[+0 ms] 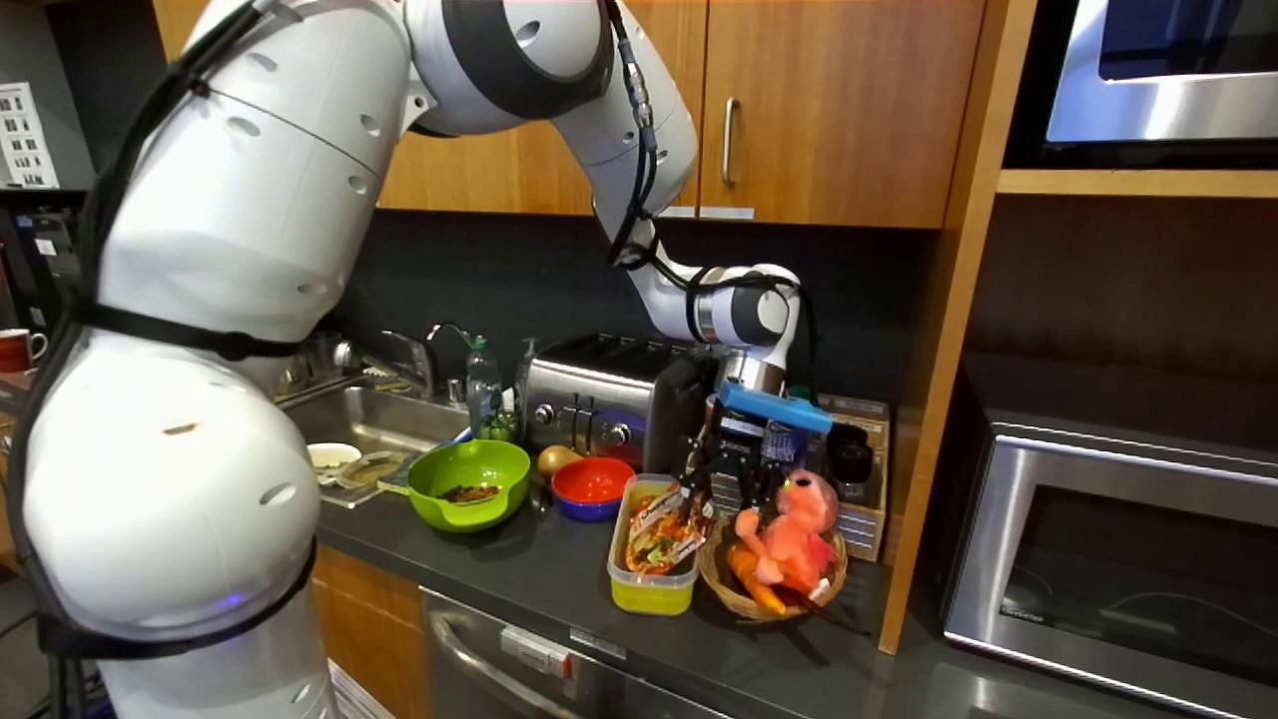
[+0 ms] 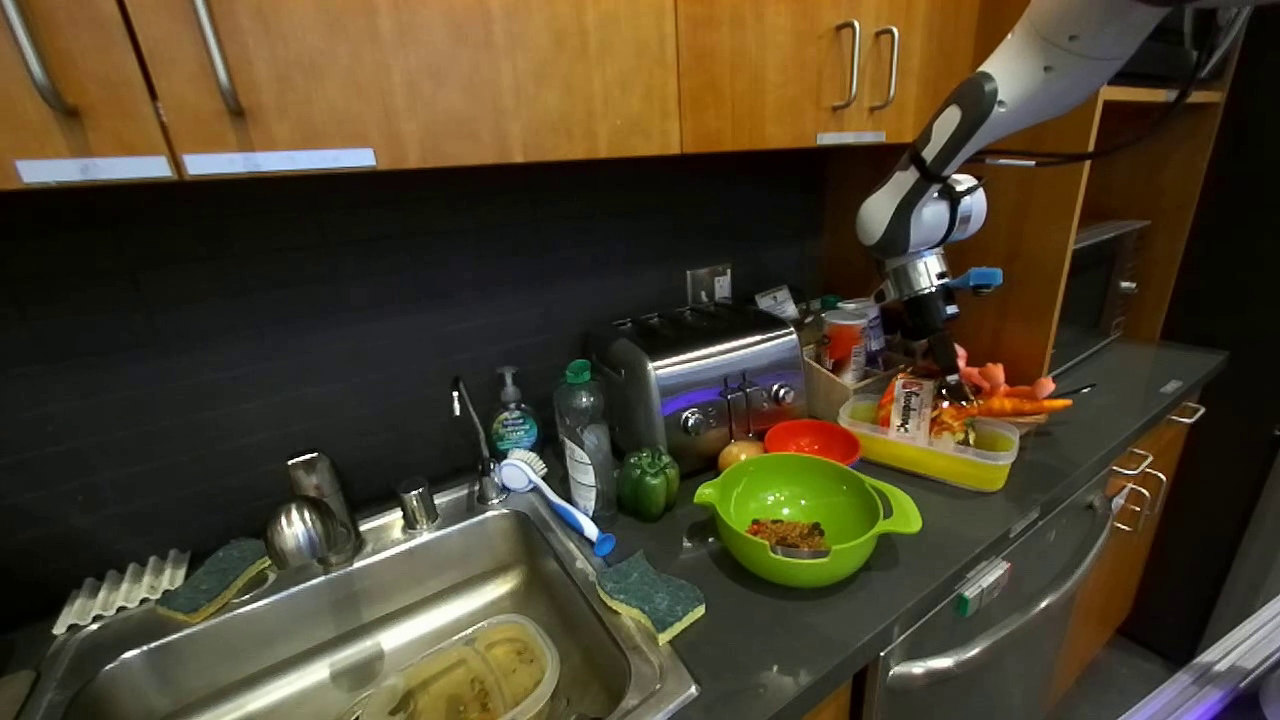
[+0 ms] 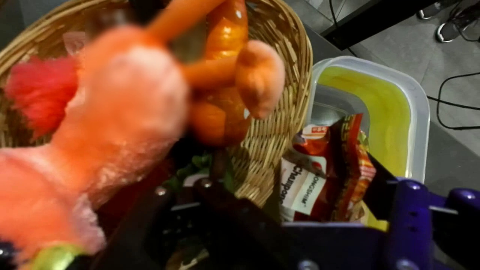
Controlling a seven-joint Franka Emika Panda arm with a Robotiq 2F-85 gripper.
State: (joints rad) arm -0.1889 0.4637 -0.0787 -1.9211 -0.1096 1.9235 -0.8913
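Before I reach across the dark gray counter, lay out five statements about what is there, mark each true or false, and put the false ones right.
1. The pink plush toy rests in the round woven basket. True.
2. The black two-fingered gripper has its jaws pressed together. False: they stand apart.
3. The yellow plastic container with the clear rim stands beside the basket. True.
4. The shiny red-and-white packet lies in the stainless-steel sink. False: it is in or over the container.
5. The green bell pepper stands next to the silver toaster. True.
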